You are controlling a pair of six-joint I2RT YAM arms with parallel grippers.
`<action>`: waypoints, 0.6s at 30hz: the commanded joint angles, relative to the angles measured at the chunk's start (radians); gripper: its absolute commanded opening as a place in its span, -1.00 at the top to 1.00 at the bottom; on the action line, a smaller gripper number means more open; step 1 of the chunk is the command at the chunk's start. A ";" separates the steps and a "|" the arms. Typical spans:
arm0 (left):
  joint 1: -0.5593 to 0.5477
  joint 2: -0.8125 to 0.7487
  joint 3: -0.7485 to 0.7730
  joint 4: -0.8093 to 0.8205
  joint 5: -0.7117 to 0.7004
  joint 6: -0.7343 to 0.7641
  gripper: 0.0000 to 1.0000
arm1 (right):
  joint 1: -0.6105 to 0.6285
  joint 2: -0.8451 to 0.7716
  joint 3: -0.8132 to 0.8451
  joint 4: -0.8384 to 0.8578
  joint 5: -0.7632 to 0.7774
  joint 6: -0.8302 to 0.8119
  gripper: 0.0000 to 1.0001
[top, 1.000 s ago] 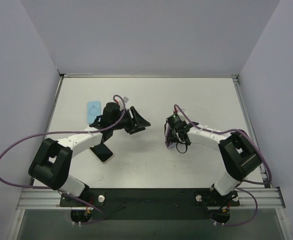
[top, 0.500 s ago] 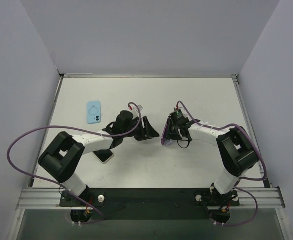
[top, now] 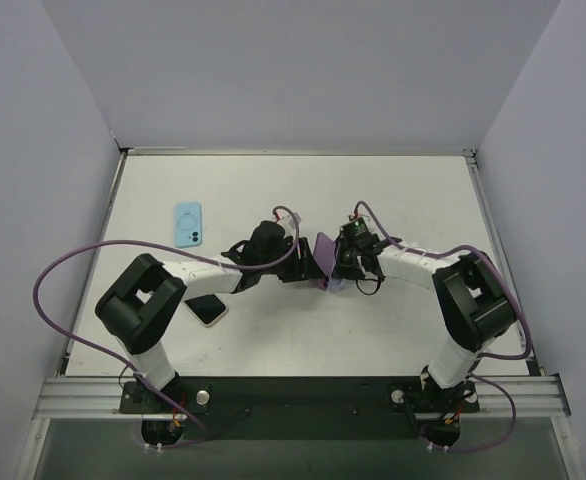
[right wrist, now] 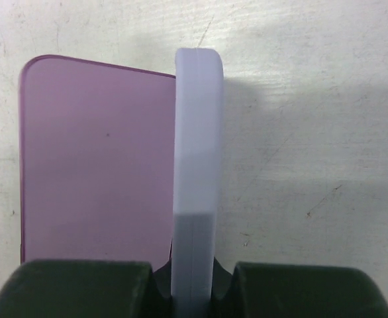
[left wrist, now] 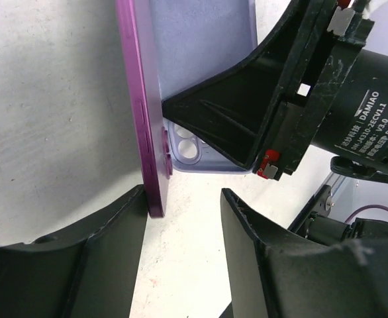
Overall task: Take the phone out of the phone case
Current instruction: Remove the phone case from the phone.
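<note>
White tabletop [top: 393,320], grey walls. The task pair is mid-table, stood on edge between my two arms. My right gripper [right wrist: 194,283] is clamped on the lavender phone case [right wrist: 197,152], seen edge-on. The purple phone [left wrist: 143,112] sits at 9 o'clock of the case in the right wrist view, seemingly peeled partly free. My left gripper [left wrist: 181,199] is half-spread, jaws straddling the phone's end, not pinching. Phone looks stiff, glossy, slippery and thin; I'd pinch its flat faces near that free end. Case is likely soft and will flex.
</note>
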 commanded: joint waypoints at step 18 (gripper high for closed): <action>-0.003 0.073 0.145 -0.101 0.010 0.072 -0.01 | -0.600 -0.023 0.160 -0.133 -0.049 0.021 1.00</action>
